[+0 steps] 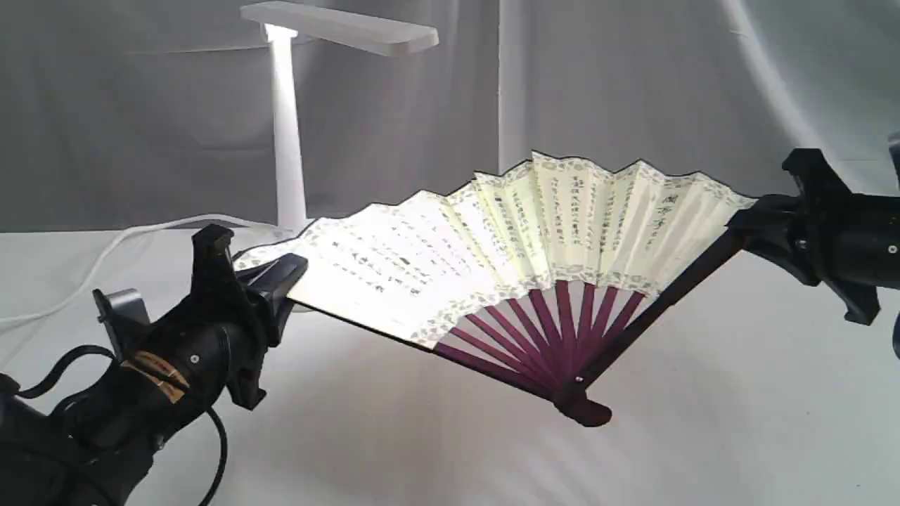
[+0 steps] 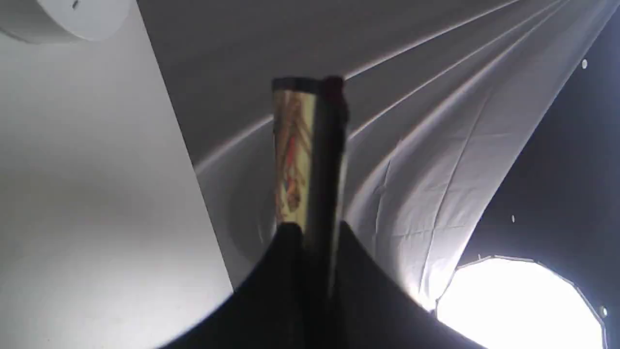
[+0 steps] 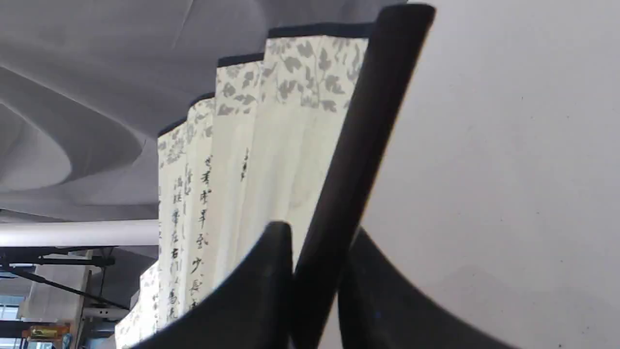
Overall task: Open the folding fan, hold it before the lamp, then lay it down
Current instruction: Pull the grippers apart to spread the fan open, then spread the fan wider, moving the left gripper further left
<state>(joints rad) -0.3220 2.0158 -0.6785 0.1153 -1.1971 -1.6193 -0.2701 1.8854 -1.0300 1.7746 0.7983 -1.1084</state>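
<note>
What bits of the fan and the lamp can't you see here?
- Base of the lamp: exterior view, mostly behind the fan and left gripper.
- Fan's writing: exterior view, too small to read.
- Fan's paper: left wrist view, edge-on, only one guard shows.

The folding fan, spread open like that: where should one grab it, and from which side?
Probably by the stiff dark outer guards, one from each end; the thin pleated paper between would crumple. The left gripper and right gripper hold the fan so.

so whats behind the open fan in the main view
Behind the folding fan stands the lit lamp, stem and head clear; its base is mostly covered by the fan's left end. Beyond, grey cloth.
</note>
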